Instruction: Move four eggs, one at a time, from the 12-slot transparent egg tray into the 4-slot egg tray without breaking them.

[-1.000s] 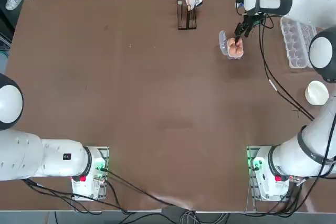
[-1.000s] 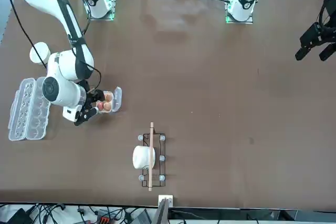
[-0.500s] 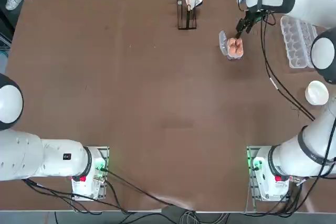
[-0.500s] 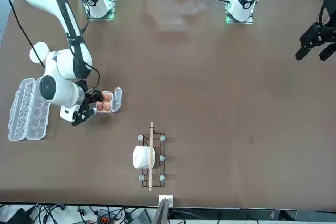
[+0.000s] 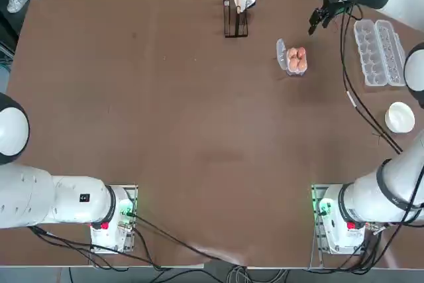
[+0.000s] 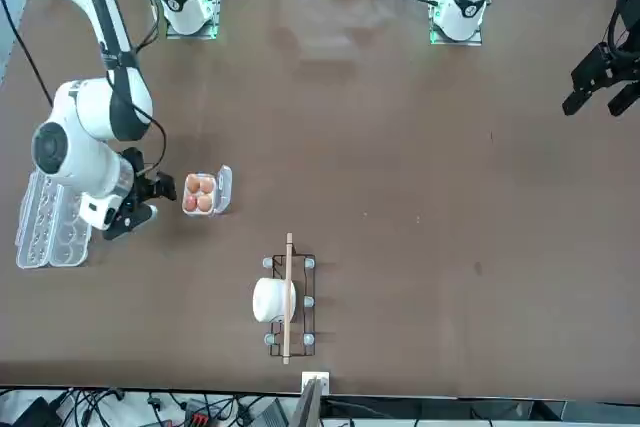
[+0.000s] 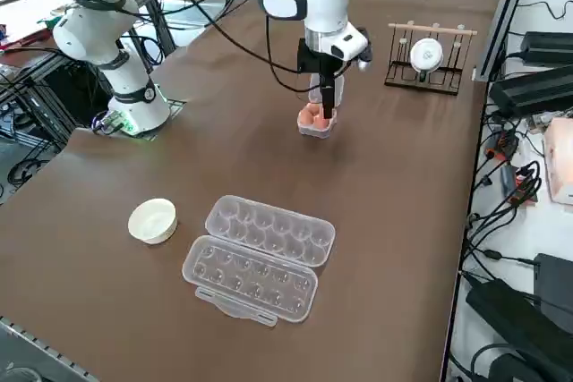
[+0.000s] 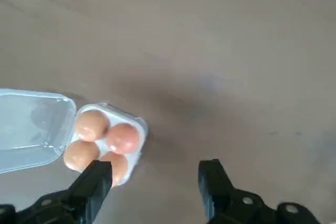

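Note:
The 4-slot egg tray sits at the table's far right with its lid flap open. Several brown-orange eggs fill its cups, also seen in the wrist view as eggs. My right gripper hangs open above the table, between this tray and the 12-slot transparent egg tray, with nothing between its fingers. The long tray lies open, and its cups show no eggs. From the front, the gripper is just beside the small tray.
A black wire rack with a white mug stands at the far edge, left of the small tray. A round white bowl rests near the right edge, nearer the arm's base than the long tray.
My right gripper has lifted off the 4-slot tray and drawn back toward the far edge and the long tray, staying open. The eggs have stayed in the small tray.

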`<state>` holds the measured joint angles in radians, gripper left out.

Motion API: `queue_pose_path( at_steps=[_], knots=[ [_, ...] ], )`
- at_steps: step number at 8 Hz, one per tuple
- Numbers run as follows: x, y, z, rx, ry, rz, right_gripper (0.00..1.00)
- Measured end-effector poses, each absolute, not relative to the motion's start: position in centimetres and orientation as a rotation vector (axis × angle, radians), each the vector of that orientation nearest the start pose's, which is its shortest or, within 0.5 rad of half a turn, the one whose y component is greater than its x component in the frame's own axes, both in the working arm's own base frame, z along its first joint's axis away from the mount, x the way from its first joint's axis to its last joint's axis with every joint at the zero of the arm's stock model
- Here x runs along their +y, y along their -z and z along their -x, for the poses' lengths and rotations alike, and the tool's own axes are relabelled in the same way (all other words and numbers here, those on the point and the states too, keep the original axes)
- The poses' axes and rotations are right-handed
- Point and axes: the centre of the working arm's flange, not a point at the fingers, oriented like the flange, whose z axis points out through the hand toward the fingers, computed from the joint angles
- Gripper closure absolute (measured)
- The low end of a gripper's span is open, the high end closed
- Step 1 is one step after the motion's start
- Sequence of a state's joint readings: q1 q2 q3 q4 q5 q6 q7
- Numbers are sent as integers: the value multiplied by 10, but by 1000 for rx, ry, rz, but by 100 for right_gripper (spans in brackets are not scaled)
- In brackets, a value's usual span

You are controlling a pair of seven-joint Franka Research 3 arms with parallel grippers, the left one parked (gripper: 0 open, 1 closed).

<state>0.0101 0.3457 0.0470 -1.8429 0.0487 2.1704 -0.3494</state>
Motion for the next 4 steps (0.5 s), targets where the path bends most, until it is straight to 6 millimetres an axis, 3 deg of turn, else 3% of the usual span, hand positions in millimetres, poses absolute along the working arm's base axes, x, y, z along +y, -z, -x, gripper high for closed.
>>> queue_pose_path(
  at_steps=[4],
  knots=[
    [20,-396,-616,-524,-18,3041,0]
  ],
)
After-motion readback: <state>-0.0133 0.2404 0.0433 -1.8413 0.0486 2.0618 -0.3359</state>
